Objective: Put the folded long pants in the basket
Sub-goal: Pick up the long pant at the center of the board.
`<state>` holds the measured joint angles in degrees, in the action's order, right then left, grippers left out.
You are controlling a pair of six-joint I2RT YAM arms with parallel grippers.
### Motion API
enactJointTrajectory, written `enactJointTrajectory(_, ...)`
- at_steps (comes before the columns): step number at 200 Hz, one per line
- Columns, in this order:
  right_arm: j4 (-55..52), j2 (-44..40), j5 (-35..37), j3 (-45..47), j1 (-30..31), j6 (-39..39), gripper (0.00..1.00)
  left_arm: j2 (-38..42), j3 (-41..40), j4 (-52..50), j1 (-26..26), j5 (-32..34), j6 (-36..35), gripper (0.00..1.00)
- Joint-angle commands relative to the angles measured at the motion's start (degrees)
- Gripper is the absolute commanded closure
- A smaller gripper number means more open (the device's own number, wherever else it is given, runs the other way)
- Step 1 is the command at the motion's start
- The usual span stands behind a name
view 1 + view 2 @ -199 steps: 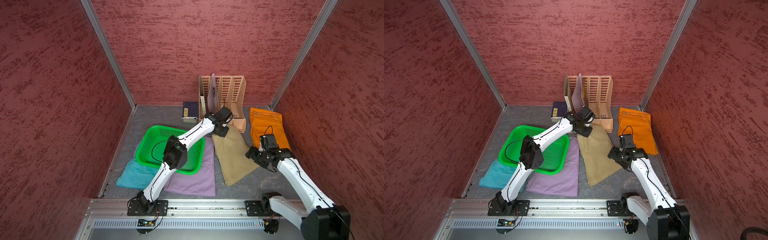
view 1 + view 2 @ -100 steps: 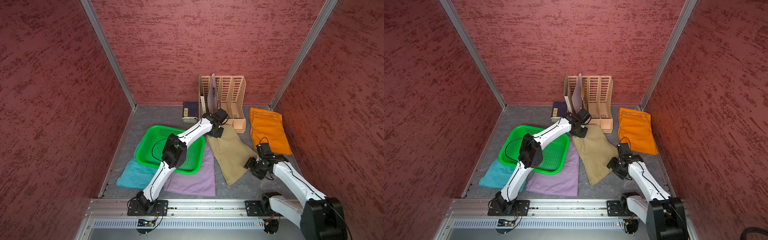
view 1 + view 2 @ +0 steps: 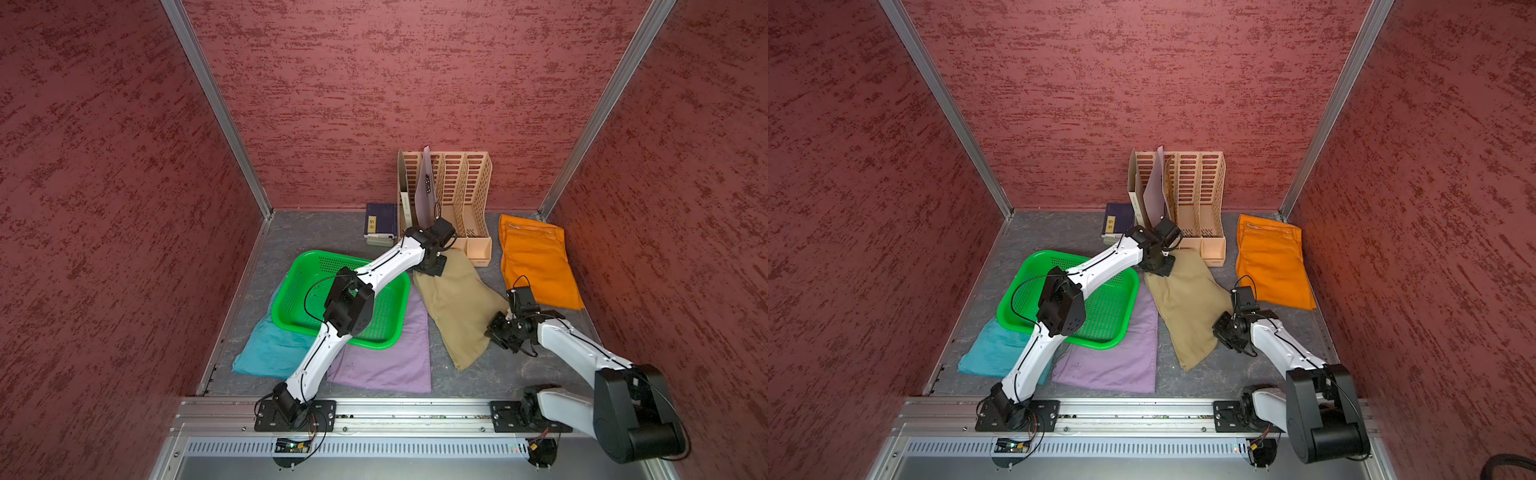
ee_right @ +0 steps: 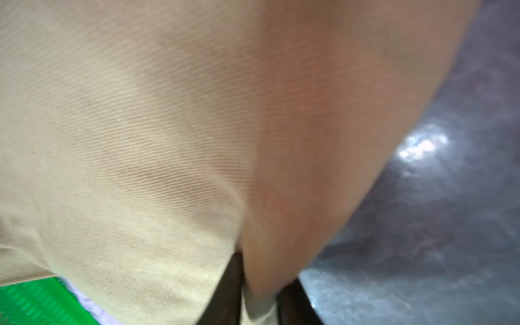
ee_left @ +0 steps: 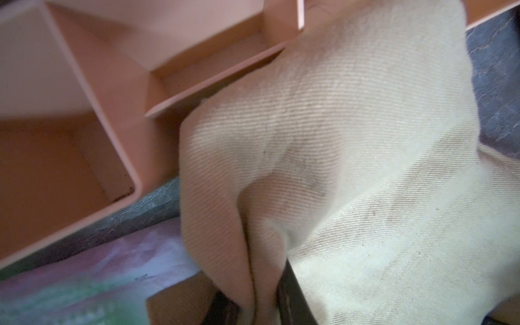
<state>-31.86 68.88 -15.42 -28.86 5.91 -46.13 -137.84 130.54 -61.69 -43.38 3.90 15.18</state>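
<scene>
tan pants (image 3: pixel 457 303) pinched in left jaws and right jaws.

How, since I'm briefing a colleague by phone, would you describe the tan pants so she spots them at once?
Find the beige slotted file organiser at the back wall. From its front edge a long folded cloth, the tan pants, runs toward the robot, between the green basket and the orange pants. Only this one is khaki, pinched by the left end effector and right end effector.

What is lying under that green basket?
The green basket rests partly on the lilac pants and the teal pants. Their covered parts, and anything else beneath, are hidden.
</scene>
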Motion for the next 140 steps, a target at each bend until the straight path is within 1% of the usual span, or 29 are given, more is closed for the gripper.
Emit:
enactJointTrajectory(1,-0.6,-1.4,-1.9,-0.8,-0.2,2.2,0.90,2.0,-0.2,1.0,0.6,-0.9,1.9,1.00)
enactJointTrajectory(16,-4.1,-2.9,-1.3,-2.5,-0.2,4.3,1.00,2.5,-0.2,1.2,0.4,-1.7,1.3,1.00)
enactJointTrajectory(52,-14.5,-10.0,0.4,-8.7,-0.2,6.5,1.00,5.5,0.5,-0.6,-1.0,-3.8,0.2,1.00)
enactJointTrajectory(69,-20.1,-12.9,1.3,-13.1,-0.2,8.0,1.00,6.7,2.8,-3.7,-1.7,-4.2,0.4,1.00)
enactJointTrajectory(104,-28.5,-15.0,2.2,-22.3,-0.3,10.6,1.00,7.5,10.2,-11.6,-2.6,-5.5,0.6,1.00)
enactJointTrajectory(125,-31.1,-15.1,1.4,-28.0,-0.2,11.9,1.00,9.7,10.9,-12.9,-2.9,-4.3,0.7,1.00)
enactJointTrajectory(140,-32.9,-14.2,-0.6,-32.2,-0.3,13.0,1.00,11.8,10.9,-13.3,-2.8,-3.4,0.6,1.00)
